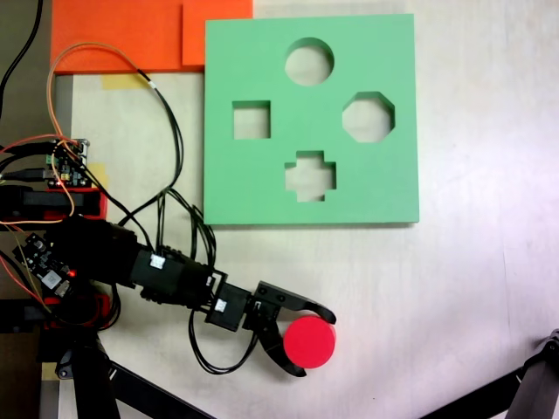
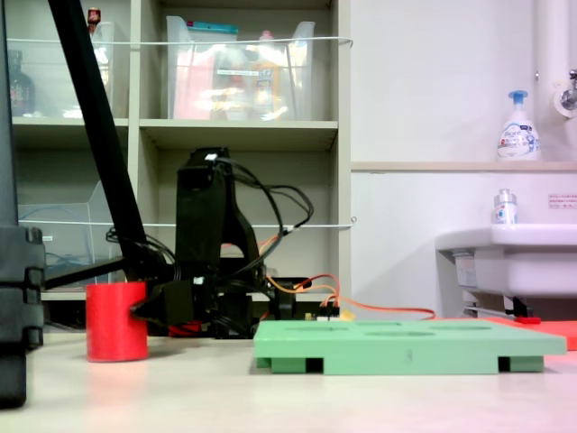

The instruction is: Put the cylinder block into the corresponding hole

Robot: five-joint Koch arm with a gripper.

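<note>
The cylinder block (image 1: pixel 311 341) is red with a flat round top. It stands on the pale table near the first exterior view's bottom edge, well below the green foam board (image 1: pixel 262 52). My gripper (image 1: pixel 316 345) has its two black jaws closed in against the block's sides, one above and one below it in this view. The corresponding hole (image 1: pixel 309 61) is the circular cutout at the board's far side, and it is empty. In the second exterior view the cylinder block (image 2: pixel 115 321) stands upright at the left, and the green foam board (image 2: pixel 406 348) lies flat to its right.
The board also has a square cutout (image 1: pixel 251 120), an octagonal cutout (image 1: pixel 368 116) and a cross cutout (image 1: pixel 309 176). Orange foam sheets (image 1: pixel 131 35) lie at top left. A circuit board (image 1: pixel 70 162) and loose wires sit left. A black stand leg (image 1: pixel 534 384) crosses bottom right.
</note>
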